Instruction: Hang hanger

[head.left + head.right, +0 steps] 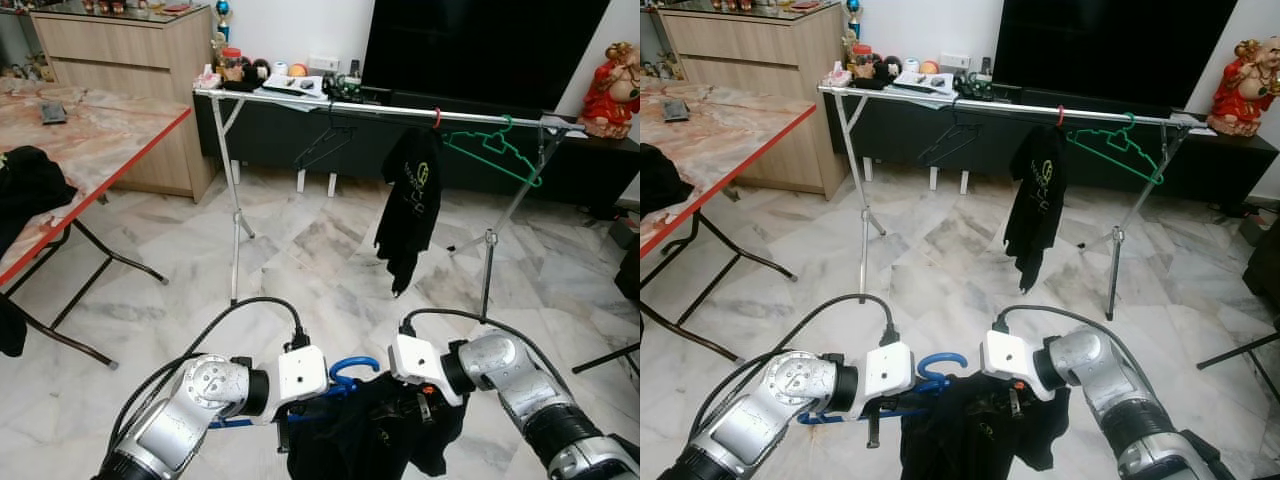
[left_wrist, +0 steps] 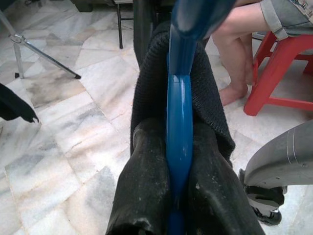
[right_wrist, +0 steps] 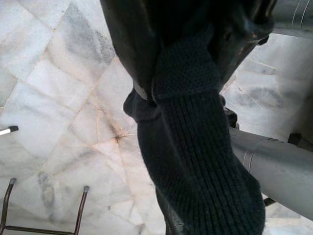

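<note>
The blue hanger [image 1: 352, 368] sits low in front of the robot, between its two arms, with a black garment [image 1: 370, 430] draped on it. Its hook curves upward and away from the robot, toward the rack; its long axis runs roughly crosswise, from one arm to the other. The left gripper [image 2: 178, 196] is clenched on the hanger — its two black fingers [image 2: 142, 191] press either side of the blue bar, with dark knit fabric bunched just beyond them. The right gripper [image 3: 183, 73] is clamped on a fold of the same black garment, the ribbed knit hanging down from between its fingers.

Farther off across the marble floor [image 1: 300, 260] stands a metal clothes rack [image 1: 232, 180]. From its rail hang a black hanger [image 1: 322, 148], a black shirt [image 1: 410, 205] and a green hanger [image 1: 495, 150] — well apart from the blue one. A red-edged table [image 1: 100, 140] stands on the robot's left. In the left wrist view a person's bare legs [image 2: 239, 54] rest beside a red stool [image 2: 288, 63].
</note>
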